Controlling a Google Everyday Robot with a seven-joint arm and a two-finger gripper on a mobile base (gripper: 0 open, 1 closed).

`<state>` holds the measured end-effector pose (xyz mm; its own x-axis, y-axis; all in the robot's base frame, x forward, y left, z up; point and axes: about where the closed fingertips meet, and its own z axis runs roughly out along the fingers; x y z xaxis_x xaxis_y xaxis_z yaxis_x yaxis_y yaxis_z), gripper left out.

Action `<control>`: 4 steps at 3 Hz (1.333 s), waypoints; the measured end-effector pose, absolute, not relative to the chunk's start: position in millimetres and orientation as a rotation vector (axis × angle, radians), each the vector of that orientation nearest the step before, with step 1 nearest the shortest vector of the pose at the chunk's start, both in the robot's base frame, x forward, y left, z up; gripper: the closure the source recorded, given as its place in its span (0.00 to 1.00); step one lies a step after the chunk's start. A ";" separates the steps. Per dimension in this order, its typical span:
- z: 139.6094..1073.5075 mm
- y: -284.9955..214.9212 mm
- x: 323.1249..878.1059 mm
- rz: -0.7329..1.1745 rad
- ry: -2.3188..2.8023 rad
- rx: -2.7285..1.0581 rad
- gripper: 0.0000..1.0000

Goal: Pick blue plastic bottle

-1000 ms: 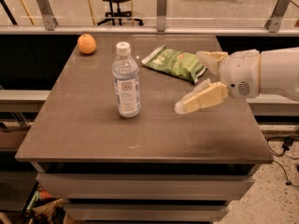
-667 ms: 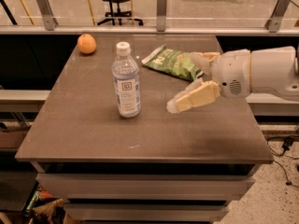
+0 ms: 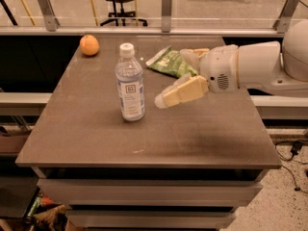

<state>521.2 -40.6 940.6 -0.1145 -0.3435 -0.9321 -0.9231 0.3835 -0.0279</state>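
One blue plastic bottle point(image 3: 130, 83), one orange point(image 3: 89, 45); claw point(image 3: 172, 79) spread, beside bottle.

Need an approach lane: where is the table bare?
Bare: the front strip of the table and the left side in front of the orange. Crowded: right of the blue plastic bottle, where the gripper hovers beside the chip bag.

Round orange fruit point(image 3: 89, 45) sits at the far-left corner of the brown rectangular table point(image 3: 96, 134). Crumpled green snack bag point(image 3: 169, 62) lies far centre-right on it. Gripper point(image 3: 173, 78) hovers over its right half.
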 end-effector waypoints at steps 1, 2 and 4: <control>924.2 -32.9 532.6 0.806 1.630 -1.079 0.00; 911.6 -21.6 545.5 0.877 1.562 -1.029 0.00; 915.0 1.3 550.0 0.910 1.432 -1.011 0.00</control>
<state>550.0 1.3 915.0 -0.0283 -0.0942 -0.9952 -0.9407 0.3391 -0.0054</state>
